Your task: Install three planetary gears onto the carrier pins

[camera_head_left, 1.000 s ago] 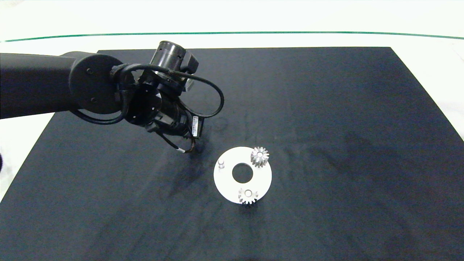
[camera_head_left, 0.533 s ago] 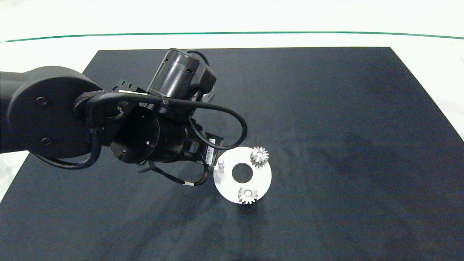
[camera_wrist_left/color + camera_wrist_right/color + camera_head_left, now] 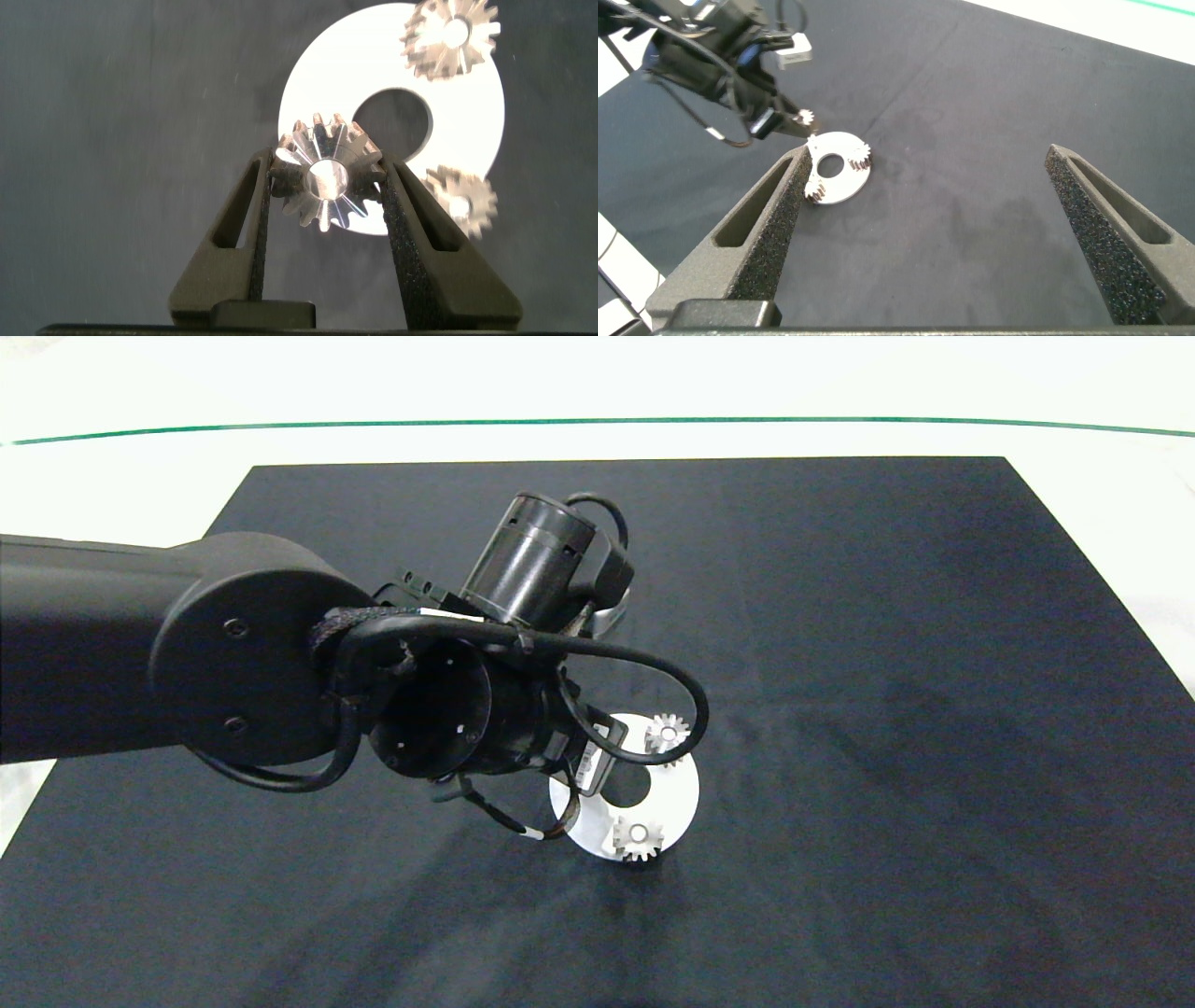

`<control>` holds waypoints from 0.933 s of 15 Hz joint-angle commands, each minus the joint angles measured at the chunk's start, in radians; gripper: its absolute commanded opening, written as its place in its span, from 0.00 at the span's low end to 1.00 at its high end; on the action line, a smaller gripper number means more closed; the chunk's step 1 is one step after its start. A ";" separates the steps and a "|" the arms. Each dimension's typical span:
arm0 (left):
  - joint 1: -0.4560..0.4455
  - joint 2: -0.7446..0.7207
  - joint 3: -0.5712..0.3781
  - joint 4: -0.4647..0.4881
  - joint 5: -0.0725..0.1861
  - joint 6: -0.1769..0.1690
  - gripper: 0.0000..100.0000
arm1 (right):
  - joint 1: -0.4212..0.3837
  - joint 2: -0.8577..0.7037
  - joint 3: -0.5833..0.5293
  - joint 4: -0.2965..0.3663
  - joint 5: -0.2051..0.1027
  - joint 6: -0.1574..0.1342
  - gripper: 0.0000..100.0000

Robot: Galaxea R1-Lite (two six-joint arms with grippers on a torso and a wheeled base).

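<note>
Head view: white bench [image 3: 840, 392] carries a black mat [image 3: 887, 709] over most of it. Left arm [image 3: 140, 644] comes in from 9 o'clock and reaches to mat centre, wrist covering the 9 to 10 o'clock part of the white disc [image 3: 677, 793]. Disc lies flat just below mat centre, large hole in the middle.

Two planetary gears are seated on the disc: one at roughly 1 o'clock [image 3: 667, 733], one at roughly 6 o'clock [image 3: 638, 838]. The third pin is hidden under the wrist in this view.

Left wrist view: left gripper [image 3: 327, 182] is clamped on the third gear [image 3: 324, 180], one finger [image 3: 245, 224] pressing each side of the teeth, bore facing the camera. The gear hangs over the disc [image 3: 467, 117] edge beside the centre hole; cannot tell whether it touches a pin. The two seated gears [image 3: 450, 35] [image 3: 462, 196] show beyond it.

Right wrist view: right gripper [image 3: 929, 201] sits high and well away from the disc [image 3: 839, 173], fingers spread wide, nothing between them. It is outside the head view.
</note>
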 commanded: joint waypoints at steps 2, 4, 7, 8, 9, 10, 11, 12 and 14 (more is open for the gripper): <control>0.020 0.041 -0.041 0.006 0.002 0.017 0.00 | 0.000 0.001 0.011 -0.001 -0.001 -0.004 1.00; 0.036 0.040 -0.029 0.009 0.002 0.017 0.00 | 0.000 0.000 0.011 -0.002 -0.001 -0.005 1.00; 0.040 0.018 -0.003 0.011 0.002 0.019 0.00 | 0.000 -0.003 0.008 -0.002 -0.001 -0.010 1.00; 0.040 0.015 0.008 0.011 0.002 0.019 0.00 | 0.000 -0.002 0.008 -0.002 -0.001 -0.010 1.00; 0.037 0.007 0.017 0.014 0.002 0.019 0.00 | 0.000 -0.002 0.009 -0.002 -0.001 -0.010 1.00; 0.036 0.000 0.026 0.013 0.002 0.019 0.00 | 0.000 -0.002 0.009 -0.001 -0.001 -0.010 1.00; 0.036 -0.002 0.029 0.014 0.002 0.019 0.00 | 0.000 -0.003 0.009 -0.002 -0.001 -0.010 1.00; 0.036 -0.003 0.039 0.013 0.002 0.017 0.00 | 0.000 -0.003 0.009 -0.002 -0.001 -0.010 1.00; 0.031 0.003 0.039 0.008 0.002 0.019 0.00 | 0.000 -0.002 0.009 -0.001 -0.001 -0.010 1.00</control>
